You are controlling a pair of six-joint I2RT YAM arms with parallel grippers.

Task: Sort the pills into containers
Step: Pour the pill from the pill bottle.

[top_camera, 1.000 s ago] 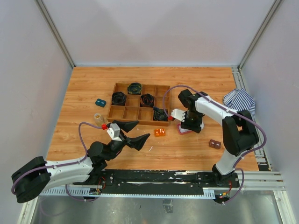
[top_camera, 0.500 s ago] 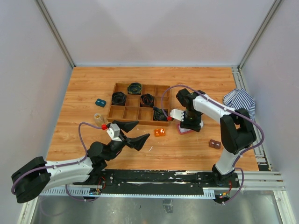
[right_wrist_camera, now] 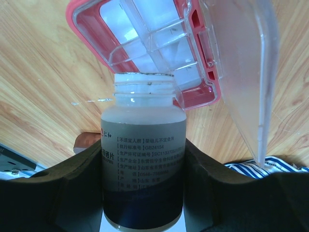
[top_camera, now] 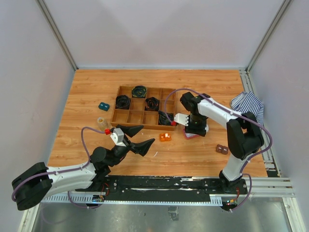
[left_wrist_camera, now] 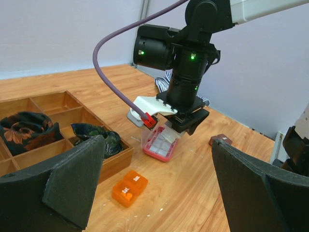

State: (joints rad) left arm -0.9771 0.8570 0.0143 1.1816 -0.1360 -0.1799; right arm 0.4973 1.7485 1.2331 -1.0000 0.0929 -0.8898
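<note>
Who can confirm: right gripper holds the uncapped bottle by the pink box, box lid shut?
Wrong on the lid: it stands open on the pink box, per the right wrist view. Otherwise right: the right gripper holds the uncapped bottle by the box.

1. Right wrist cam: the bottle (right_wrist_camera: 143, 145) has its base running off the bottom edge. The lower half is just dark, so no idea what's inside, and the label's small print is fuzzy.
2. The clear lid (right_wrist_camera: 241, 72) of the pink box (right_wrist_camera: 84, 24) gets chopped by the top edge.
3. Top view: that box is mostly buried under the right gripper (top_camera: 195, 129), with just a pink sliver poking out, and the bottle it's gripping shows only its whitish end there.
4. The left fingers (left_wrist_camera: 63, 179) are cut off at the left wrist cam's bottom edge.
5. The clear vial (top_camera: 102, 122) and that small brown thing (top_camera: 222, 149) are too tiny from above to tell much.
</note>
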